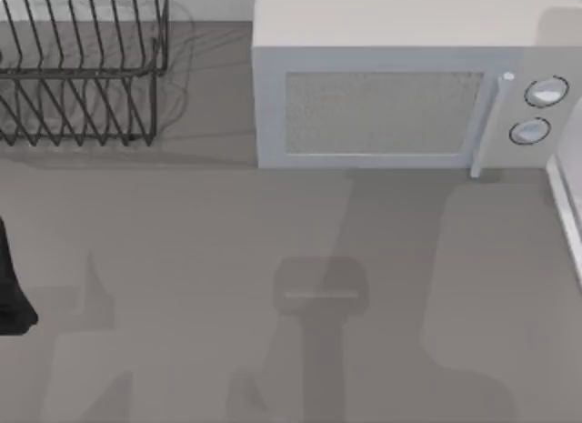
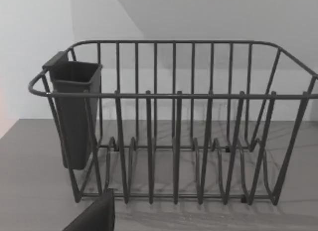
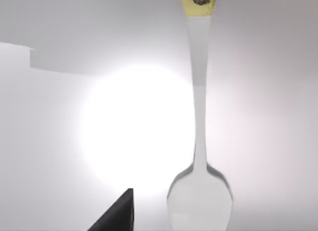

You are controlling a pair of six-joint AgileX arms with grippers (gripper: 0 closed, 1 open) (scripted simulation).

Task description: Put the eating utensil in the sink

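Observation:
The eating utensil is a silver spoon with a yellow and red end on its handle. It lies flat on a bright white surface that I take for the sink, with glare on it. My right gripper hangs over that surface, open and holding nothing. One dark finger pokes in beside the spoon's bowl and stays apart from it. In the top view a white edge of the sink runs along the right border.
A black wire dish rack with a dark cutlery cup stands at the back left. A white microwave fills the back middle. My left arm is parked at the left edge, its gripper open and facing the rack.

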